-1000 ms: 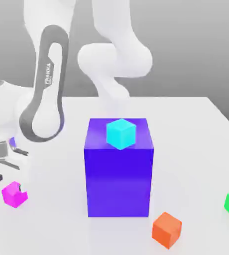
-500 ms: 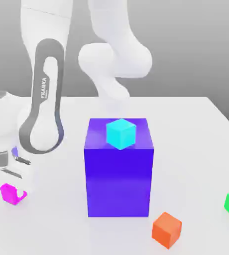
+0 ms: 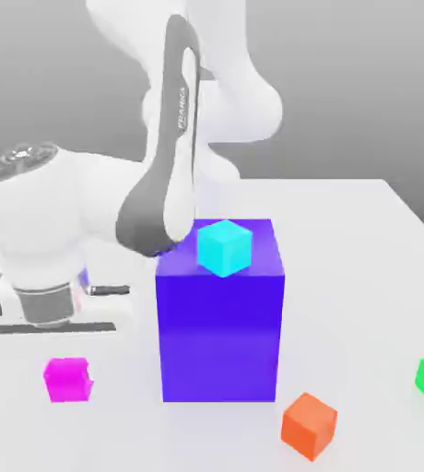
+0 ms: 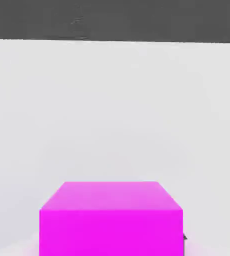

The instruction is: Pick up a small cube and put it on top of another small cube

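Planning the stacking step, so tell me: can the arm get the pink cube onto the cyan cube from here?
Probably yes. The pink cube sits under the claw, and the cyan cube on the tall blue block has nothing over its top. The arm must first lift above that block.

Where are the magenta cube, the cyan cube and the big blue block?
magenta cube point(image 3: 68, 379), exterior view, front face.
cyan cube point(image 3: 224, 247), exterior view, front corner edge.
big blue block point(image 3: 219, 336), exterior view, front face.
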You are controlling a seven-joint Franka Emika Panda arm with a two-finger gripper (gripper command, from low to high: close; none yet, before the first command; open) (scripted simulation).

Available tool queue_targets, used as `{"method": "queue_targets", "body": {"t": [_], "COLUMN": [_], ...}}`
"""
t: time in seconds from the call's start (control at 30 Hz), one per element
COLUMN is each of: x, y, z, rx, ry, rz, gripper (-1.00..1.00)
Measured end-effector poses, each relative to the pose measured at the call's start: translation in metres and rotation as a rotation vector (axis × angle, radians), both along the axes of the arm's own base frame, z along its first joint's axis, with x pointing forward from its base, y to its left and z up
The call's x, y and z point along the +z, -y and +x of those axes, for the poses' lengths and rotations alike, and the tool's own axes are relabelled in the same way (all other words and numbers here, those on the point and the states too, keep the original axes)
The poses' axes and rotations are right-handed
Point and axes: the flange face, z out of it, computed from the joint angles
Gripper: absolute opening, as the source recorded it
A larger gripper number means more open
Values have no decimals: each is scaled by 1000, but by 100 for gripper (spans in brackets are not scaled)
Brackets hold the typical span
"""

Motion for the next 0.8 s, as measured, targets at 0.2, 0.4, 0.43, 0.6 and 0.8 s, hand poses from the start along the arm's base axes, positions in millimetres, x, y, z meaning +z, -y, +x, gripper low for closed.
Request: {"method": "queue_targets", "body": {"t": [0.2,0.4,0.43,0.6,0.8], "x": [9,18,20,-11,-25], "y": [-149,-299,-324,-436,-444], "z": [23,-20,-32,-102,-108], "rx": [460,938,1025,1435,1467], "ry": [-8,2,5,33,36], "rz": [11,15,14,7,7], "gripper": [-100,-100,-100,-100,100]}}
